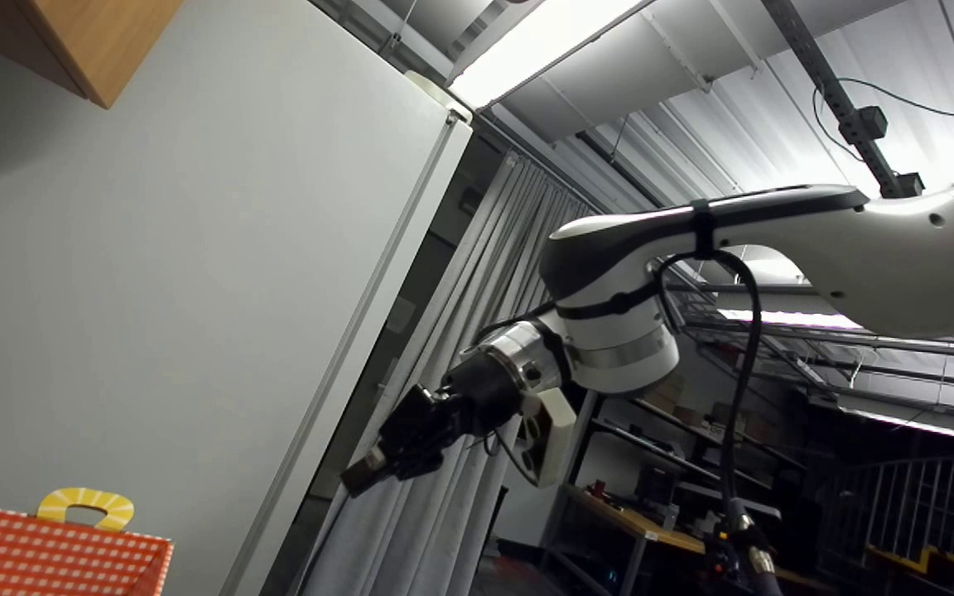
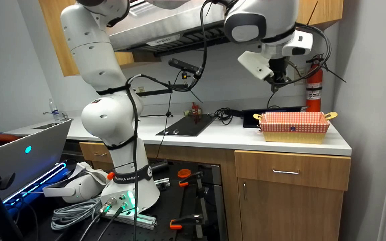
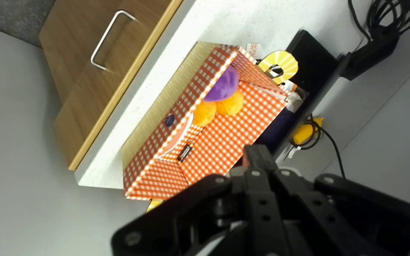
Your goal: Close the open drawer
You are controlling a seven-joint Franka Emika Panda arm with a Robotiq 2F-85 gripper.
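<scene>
- In an exterior view, the arm (image 1: 899, 265) reaches in from the right edge, its gripper (image 1: 358, 476) tilted down toward the lower left before a grey curtain (image 1: 423, 530).
- Part of a red-and-white checked basket (image 1: 55, 546) with a yellow handle (image 1: 119, 509) shows at lower left; a wooden cabinet (image 1: 117, 41) juts in at upper left.
- In an exterior view, the drawer (image 2: 260, 164) sits under the right end of a white countertop (image 2: 233, 139), directly above a wooden door (image 2: 293, 211), its metal handle (image 2: 285, 172) facing outward.
- The basket stands on the countertop above the drawer, a red fire extinguisher (image 2: 313, 90) behind it.
- The gripper hangs over the basket, apart from it and well apart from the drawer.
- In the wrist view, the gripper enters from the bottom, its fingers (image 3: 263, 160) pressed together.
- The drawer's front lies at upper left, its pale top edge right beside the countertop; whether it is flush I cannot tell.
- Inside the basket lie a purple round thing (image 3: 222, 85) and two orange round things (image 3: 230, 103).
- A coiled black cable (image 3: 392, 19) rests at upper right.
</scene>
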